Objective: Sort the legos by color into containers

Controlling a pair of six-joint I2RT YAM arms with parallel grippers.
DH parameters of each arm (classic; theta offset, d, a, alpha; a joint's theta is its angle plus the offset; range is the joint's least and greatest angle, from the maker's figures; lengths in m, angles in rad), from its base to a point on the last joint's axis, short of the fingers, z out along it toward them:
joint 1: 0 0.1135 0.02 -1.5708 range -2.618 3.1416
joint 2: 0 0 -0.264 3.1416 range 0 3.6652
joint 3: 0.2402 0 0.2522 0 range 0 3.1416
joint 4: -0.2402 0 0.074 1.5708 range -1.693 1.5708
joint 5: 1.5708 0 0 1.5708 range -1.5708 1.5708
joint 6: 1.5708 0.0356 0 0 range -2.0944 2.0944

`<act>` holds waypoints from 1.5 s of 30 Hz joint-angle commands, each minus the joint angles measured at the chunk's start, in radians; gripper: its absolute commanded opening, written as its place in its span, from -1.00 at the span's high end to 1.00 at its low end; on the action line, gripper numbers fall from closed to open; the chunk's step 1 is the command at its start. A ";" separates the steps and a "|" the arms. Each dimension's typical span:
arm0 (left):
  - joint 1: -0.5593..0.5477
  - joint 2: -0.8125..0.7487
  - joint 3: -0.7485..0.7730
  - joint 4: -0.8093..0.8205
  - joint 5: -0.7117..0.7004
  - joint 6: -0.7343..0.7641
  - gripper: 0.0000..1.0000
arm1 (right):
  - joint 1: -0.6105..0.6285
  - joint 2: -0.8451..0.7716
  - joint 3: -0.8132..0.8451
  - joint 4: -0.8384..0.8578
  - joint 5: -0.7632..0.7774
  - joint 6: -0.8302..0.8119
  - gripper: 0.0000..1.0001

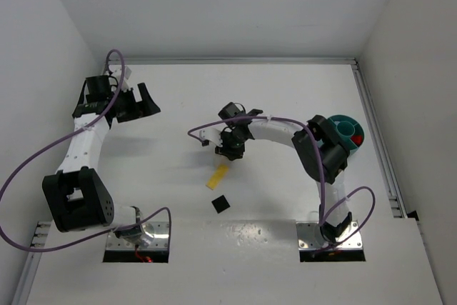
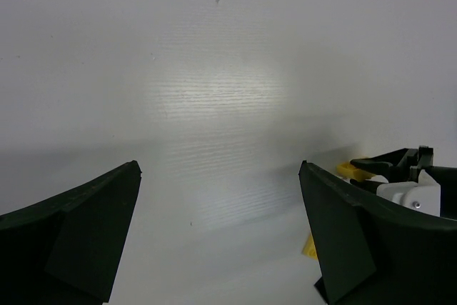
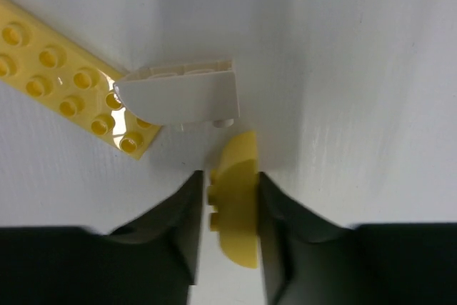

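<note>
In the right wrist view my right gripper (image 3: 228,176) is shut on a small rounded yellow brick (image 3: 237,205) that stands on edge, studs to the left, just above the table. A white brick (image 3: 178,94) lies right ahead of it, resting on the end of the long yellow plate (image 3: 57,62). From the top, my right gripper (image 1: 230,149) is at mid-table, with the yellow plate (image 1: 218,176) and the flat black square (image 1: 221,203) in front of it. The teal dish (image 1: 343,121) stands at the right with a red piece (image 1: 358,137) in it. My left gripper (image 1: 146,101) is open and empty at the far left.
The right arm's elbow (image 1: 325,151) partly covers the teal dish. In the left wrist view my open left gripper (image 2: 220,166) looks over bare table, with the right gripper's body (image 2: 407,191) and a corner of the yellow plate (image 2: 308,246) at the right edge. White walls close in the table.
</note>
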 commanded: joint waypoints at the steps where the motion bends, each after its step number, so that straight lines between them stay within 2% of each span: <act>1: 0.014 -0.023 -0.003 0.009 0.003 0.018 -0.99 | 0.008 0.003 0.026 0.038 0.007 0.011 0.40; 7: 0.014 -0.002 0.006 0.009 0.012 0.018 -0.99 | -0.010 -0.087 0.004 0.043 0.007 0.049 0.78; 11: 0.014 0.008 0.015 0.030 0.030 0.018 -0.99 | -0.081 -0.248 0.023 -0.081 0.055 0.138 0.86; 15: -0.013 0.026 0.015 0.071 0.050 0.018 -0.99 | -0.228 -0.455 0.007 -0.236 0.134 0.180 0.88; 18: -0.060 0.035 0.015 0.117 0.041 -0.005 -0.99 | -0.400 -0.592 -0.019 -0.343 0.182 0.146 0.91; 19: -0.092 0.046 0.015 0.133 0.041 -0.014 -0.99 | -0.491 -0.617 -0.029 -0.368 0.182 0.130 0.91; 21: -0.124 0.061 0.015 0.174 0.041 -0.040 -0.99 | -0.576 -0.672 -0.039 -0.414 0.194 0.088 0.91; 24: -0.196 0.121 0.030 0.209 0.032 -0.074 -0.99 | -0.745 -0.707 -0.039 -0.414 0.136 0.100 0.93; 25: -0.207 0.121 0.031 0.223 0.032 -0.074 -0.99 | -0.745 -0.707 -0.039 -0.414 0.136 0.100 0.93; 29: -0.231 0.161 0.081 0.233 0.032 -0.095 -0.99 | -0.874 -0.718 -0.066 -0.382 0.030 0.198 0.95; 32: -0.241 0.173 0.107 0.233 0.032 -0.095 -0.99 | -0.941 -0.736 -0.141 -0.321 -0.060 0.304 0.98; 37: -0.241 0.173 0.143 0.213 0.032 -0.095 -0.99 | -1.052 -0.749 -0.233 -0.195 -0.120 0.396 1.00; 45: -0.231 0.183 0.163 0.194 0.096 -0.095 -0.99 | -1.162 -0.767 -0.332 -0.028 -0.293 0.455 1.00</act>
